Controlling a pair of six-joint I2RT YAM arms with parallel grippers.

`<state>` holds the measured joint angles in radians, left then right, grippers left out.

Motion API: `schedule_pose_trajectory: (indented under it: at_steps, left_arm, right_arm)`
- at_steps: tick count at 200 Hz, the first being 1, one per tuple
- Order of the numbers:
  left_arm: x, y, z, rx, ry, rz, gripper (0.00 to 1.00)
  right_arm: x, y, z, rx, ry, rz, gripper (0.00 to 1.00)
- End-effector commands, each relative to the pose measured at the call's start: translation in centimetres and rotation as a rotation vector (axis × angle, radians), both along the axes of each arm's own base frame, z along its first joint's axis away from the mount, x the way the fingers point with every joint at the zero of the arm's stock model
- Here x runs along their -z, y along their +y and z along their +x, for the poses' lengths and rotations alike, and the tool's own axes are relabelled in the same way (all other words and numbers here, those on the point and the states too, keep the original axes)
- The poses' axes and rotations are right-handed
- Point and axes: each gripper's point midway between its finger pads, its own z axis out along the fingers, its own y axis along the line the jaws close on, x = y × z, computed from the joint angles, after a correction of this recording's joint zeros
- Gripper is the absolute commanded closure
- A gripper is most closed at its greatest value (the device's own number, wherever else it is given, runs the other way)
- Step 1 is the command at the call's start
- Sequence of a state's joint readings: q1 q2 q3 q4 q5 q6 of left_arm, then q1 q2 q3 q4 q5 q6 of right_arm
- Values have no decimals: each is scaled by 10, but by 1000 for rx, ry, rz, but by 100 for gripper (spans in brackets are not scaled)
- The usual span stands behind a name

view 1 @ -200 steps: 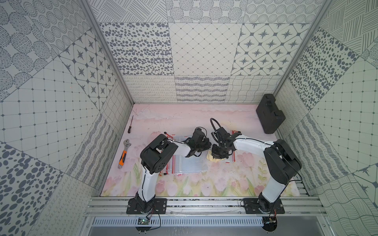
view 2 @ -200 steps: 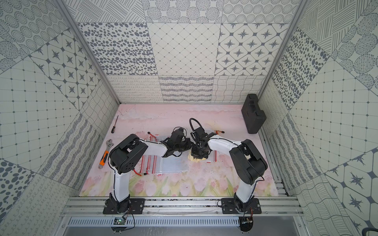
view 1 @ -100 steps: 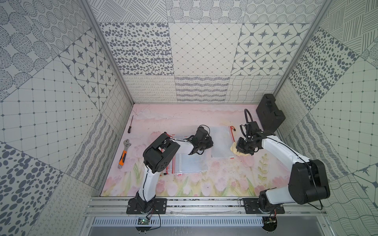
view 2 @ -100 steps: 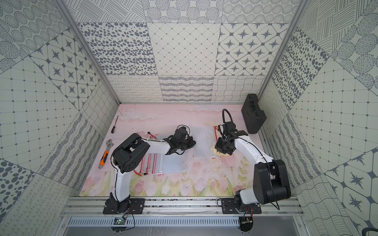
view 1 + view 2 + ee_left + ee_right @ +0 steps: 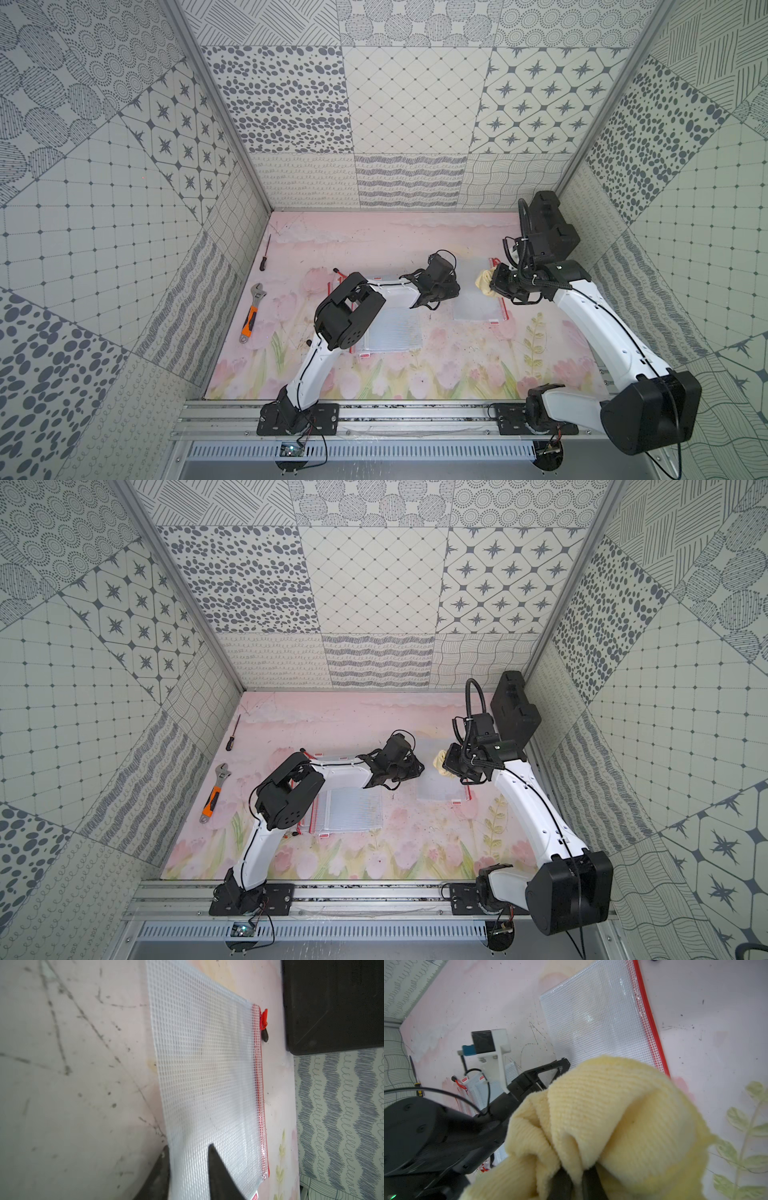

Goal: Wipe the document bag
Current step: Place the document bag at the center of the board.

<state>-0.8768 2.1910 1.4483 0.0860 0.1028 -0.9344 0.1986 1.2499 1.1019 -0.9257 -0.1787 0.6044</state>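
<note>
The document bag (image 5: 473, 309) (image 5: 436, 787), clear mesh with a red zip edge, lies flat on the pink mat right of centre. My left gripper (image 5: 452, 289) (image 5: 188, 1147) is open at the bag's near-left edge. One finger (image 5: 220, 1172) is over the mesh (image 5: 207, 1074) and the other is at or under the edge. My right gripper (image 5: 496, 283) (image 5: 577, 1176) is shut on a bunched yellow cloth (image 5: 484, 282) (image 5: 440, 761) (image 5: 623, 1118). The cloth is over the bag's (image 5: 600, 1020) far part; whether it touches, I cannot tell.
A pile of similar mesh bags (image 5: 390, 332) (image 5: 347, 812) lies partly under the left arm. An orange-handled wrench (image 5: 252, 309) and a screwdriver (image 5: 264, 257) lie at the left. A black case (image 5: 548, 226) stands in the far right corner, close behind the right arm.
Both grippers were together at the pile a second ago. The bag now lies further right, the right arm has swung right with the cloth, and the left jaws have opened.
</note>
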Motion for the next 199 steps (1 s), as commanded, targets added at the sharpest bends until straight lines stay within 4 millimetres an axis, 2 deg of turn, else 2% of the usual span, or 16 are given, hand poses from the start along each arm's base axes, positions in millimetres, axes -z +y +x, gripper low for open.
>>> schedule_pose_trajectory:
  at_steps: [1, 8, 20, 55, 67, 76, 97, 114, 140, 167, 199]
  left_arm:
    - [6, 107, -27, -67, -1, 459, 28]
    - [-7, 126, -28, -74, -19, 482, 22]
    - [-17, 162, -35, -87, 5, 487, 19]
    - [-23, 285, -73, -216, 125, 537, 18]
    - [-33, 312, -81, -257, 104, 530, 18]
    - [-38, 324, -87, -268, 94, 491, 19]
    - [-44, 336, -94, -255, 82, 374, 22]
    - [-40, 337, -97, -219, 96, 340, 30]
    - [-35, 318, -100, -107, 118, 276, 38]
    - [-45, 293, -90, -43, 73, 159, 41]
    - [-48, 284, -84, -4, 61, 133, 42]
  right_arm:
    - [3, -2, -5, -19, -8, -6, 100]
    - [6, 1, -6, -24, -2, 7, 100]
    - [12, 5, -8, -34, 9, 33, 100]
    - [37, 15, -12, -61, 78, 48, 100]
    - [40, 21, -10, -76, 85, 48, 100]
    - [42, 25, -9, -84, 85, 47, 100]
    - [42, 37, -4, -107, 88, 55, 100]
    - [43, 45, 0, -127, 92, 50, 100]
    - [44, 59, 3, -158, 98, 42, 100]
    - [48, 70, 2, -174, 110, 36, 100]
    - [55, 75, -1, -181, 129, 24, 100]
